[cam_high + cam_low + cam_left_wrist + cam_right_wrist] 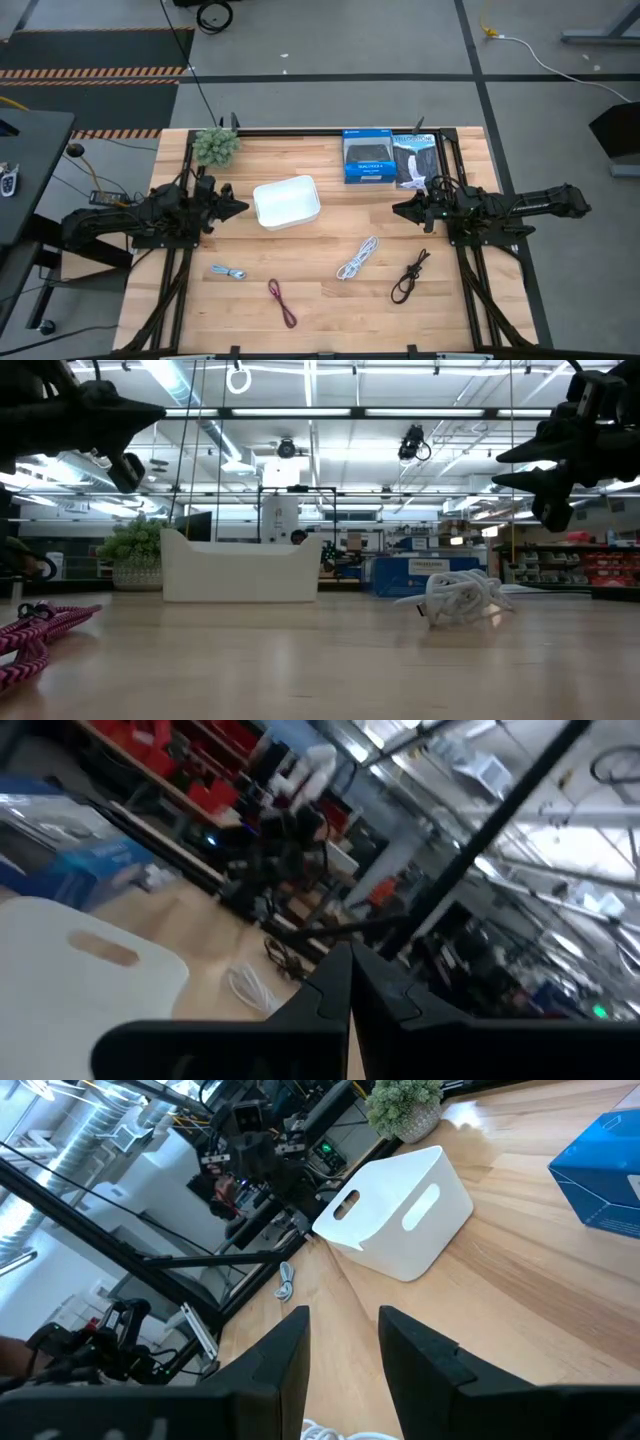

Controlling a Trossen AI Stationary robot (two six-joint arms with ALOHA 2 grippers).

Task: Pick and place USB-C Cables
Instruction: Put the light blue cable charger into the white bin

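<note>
Tray sits mid-table, plant behind it toward the left corner, two retail boxes side by side at the back edge to its right. Four cables lie apart in a loose row along the front: one leftmost, next nearest the front edge, third right of centre, fourth farthest right. Left gripper just left of the tray, right gripper in front of the boxes; both above the tabletop.

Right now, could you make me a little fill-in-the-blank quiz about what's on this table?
1. The maroon cable lies between the silver-grey cable and the ____ cable.
2. The white tray holds ____ cables.
3. The cable nearest the right gripper is ____.

Missing words: white; no; white
</note>
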